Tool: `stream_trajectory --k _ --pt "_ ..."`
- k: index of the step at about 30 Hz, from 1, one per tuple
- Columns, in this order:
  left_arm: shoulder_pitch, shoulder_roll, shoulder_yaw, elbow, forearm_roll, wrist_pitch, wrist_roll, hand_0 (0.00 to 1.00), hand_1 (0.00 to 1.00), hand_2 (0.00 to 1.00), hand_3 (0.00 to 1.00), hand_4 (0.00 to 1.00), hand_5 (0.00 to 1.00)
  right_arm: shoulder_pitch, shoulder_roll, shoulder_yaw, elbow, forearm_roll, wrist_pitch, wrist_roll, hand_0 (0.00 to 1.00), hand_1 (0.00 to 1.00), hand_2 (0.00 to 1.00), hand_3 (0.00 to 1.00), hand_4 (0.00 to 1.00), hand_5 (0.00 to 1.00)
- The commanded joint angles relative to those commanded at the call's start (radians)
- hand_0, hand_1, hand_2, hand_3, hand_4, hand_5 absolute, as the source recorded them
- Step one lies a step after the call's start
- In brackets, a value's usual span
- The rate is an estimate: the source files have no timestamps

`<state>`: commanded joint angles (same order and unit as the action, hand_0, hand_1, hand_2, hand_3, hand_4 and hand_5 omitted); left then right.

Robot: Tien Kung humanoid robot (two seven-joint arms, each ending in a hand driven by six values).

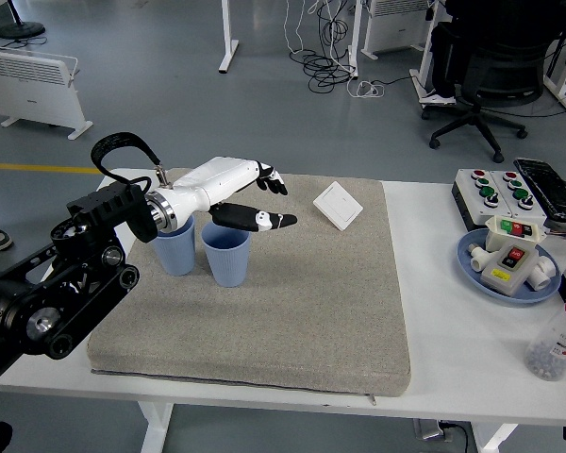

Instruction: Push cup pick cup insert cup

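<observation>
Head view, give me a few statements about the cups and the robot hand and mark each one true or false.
1. Two blue cups stand upright side by side on the grey mat. True.
2. The left robot hand grips a cup. False: it hovers above them with fingers spread, holding nothing.
3. One cup is nested inside the other. False: they stand next to each other, the left cup partly hidden by the wrist.
4. A white switch plate lies on the mat to the right of the hand. True.
5. The right robot hand reaches over the mat. False: it is out of view.
</observation>
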<state>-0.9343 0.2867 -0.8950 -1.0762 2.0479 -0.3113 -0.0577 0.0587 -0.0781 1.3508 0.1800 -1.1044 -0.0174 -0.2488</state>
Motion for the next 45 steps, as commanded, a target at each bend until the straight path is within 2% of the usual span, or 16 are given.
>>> stream_trajectory --k 4,5,8,10,11,16,17,22,23,28,29,34,35,40,41,45 --pt "-0.05 -0.023 0.043 0.078 0.073 -0.057 0.03 0.941 0.937 0.998 0.921 0.998 0.711 -0.002 -0.001 -0.004 0.0 0.007 0.001 0.0 0.694 0.596 0.609 0.544 0.1 0.44" --pt "-0.058 -0.028 0.048 0.092 0.079 -0.064 0.033 0.985 0.965 0.998 0.988 0.998 0.645 -0.002 -0.001 -0.004 0.0 0.006 0.002 0.001 0.694 0.596 0.609 0.544 0.101 0.439" --pt "-0.09 -0.04 0.082 0.155 0.099 -0.095 0.054 0.985 0.965 0.998 0.988 0.998 0.645 -0.003 -0.002 -0.007 0.0 0.009 0.002 0.001 0.694 0.596 0.609 0.544 0.101 0.439" --pt "-0.108 -0.043 0.115 0.183 0.104 -0.113 0.062 0.985 0.965 0.998 0.988 0.998 0.645 -0.004 -0.002 -0.01 0.0 0.012 0.003 0.002 0.694 0.596 0.609 0.544 0.101 0.439" --pt "-0.114 -0.044 0.128 0.193 0.107 -0.125 0.067 0.972 0.959 0.998 0.983 0.998 0.599 -0.004 -0.002 -0.01 0.0 0.013 0.003 0.002 0.694 0.596 0.609 0.544 0.102 0.44" --pt "-0.141 -0.067 0.173 0.25 0.154 -0.17 0.071 0.972 0.959 0.998 0.983 0.998 0.599 -0.003 -0.004 -0.014 0.0 0.01 0.003 0.001 0.694 0.596 0.609 0.544 0.102 0.44" --pt "-0.144 -0.07 0.176 0.257 0.164 -0.172 0.069 0.949 0.95 0.998 0.971 0.922 0.383 -0.003 -0.004 -0.012 0.0 0.006 0.003 0.001 0.694 0.596 0.609 0.545 0.103 0.441" --pt "-0.156 -0.089 0.177 0.294 0.181 -0.158 0.051 0.949 0.95 0.998 0.971 0.922 0.383 -0.001 -0.004 -0.013 0.0 -0.002 0.004 -0.002 0.694 0.596 0.609 0.545 0.103 0.441" --pt "-0.159 -0.092 0.179 0.303 0.185 -0.156 0.049 0.908 0.931 0.998 0.965 0.844 0.235 -0.001 -0.005 -0.014 0.0 0.0 0.005 -0.002 0.694 0.596 0.609 0.545 0.103 0.441" --pt "-0.166 -0.098 0.189 0.331 0.212 -0.16 0.046 0.908 0.931 0.998 0.965 0.844 0.235 0.0 -0.008 -0.022 0.0 0.007 0.007 -0.002 0.694 0.596 0.609 0.545 0.103 0.441" --pt "-0.166 -0.098 0.189 0.334 0.215 -0.161 0.046 0.714 0.83 0.976 0.907 0.738 0.103 0.0 -0.008 -0.023 0.0 0.008 0.007 -0.002 0.694 0.596 0.609 0.545 0.104 0.438" --pt "-0.162 -0.101 0.185 0.349 0.221 -0.16 0.041 0.714 0.83 0.976 0.907 0.738 0.103 -0.003 -0.008 -0.025 0.0 0.012 0.007 -0.002 0.694 0.596 0.609 0.545 0.104 0.438" --pt "-0.161 -0.102 0.182 0.352 0.221 -0.158 0.038 0.548 0.721 0.894 0.801 0.684 0.06 -0.004 -0.008 -0.026 0.0 0.012 0.007 -0.002 0.694 0.597 0.608 0.545 0.104 0.435" --pt "-0.155 -0.102 0.179 0.352 0.207 -0.15 0.026 0.548 0.721 0.894 0.801 0.684 0.06 -0.007 -0.008 -0.026 0.0 0.012 0.006 -0.002 0.694 0.597 0.608 0.545 0.104 0.435" --pt "-0.154 -0.103 0.179 0.353 0.204 -0.148 0.024 0.478 0.661 0.815 0.7 0.661 0.036 -0.007 -0.008 -0.026 0.0 0.011 0.006 -0.002 0.694 0.597 0.608 0.545 0.104 0.438" --pt "-0.151 -0.104 0.176 0.357 0.202 -0.133 0.011 0.478 0.661 0.815 0.7 0.661 0.036 -0.009 -0.008 -0.026 0.0 0.01 0.006 -0.002 0.694 0.597 0.608 0.545 0.104 0.438"
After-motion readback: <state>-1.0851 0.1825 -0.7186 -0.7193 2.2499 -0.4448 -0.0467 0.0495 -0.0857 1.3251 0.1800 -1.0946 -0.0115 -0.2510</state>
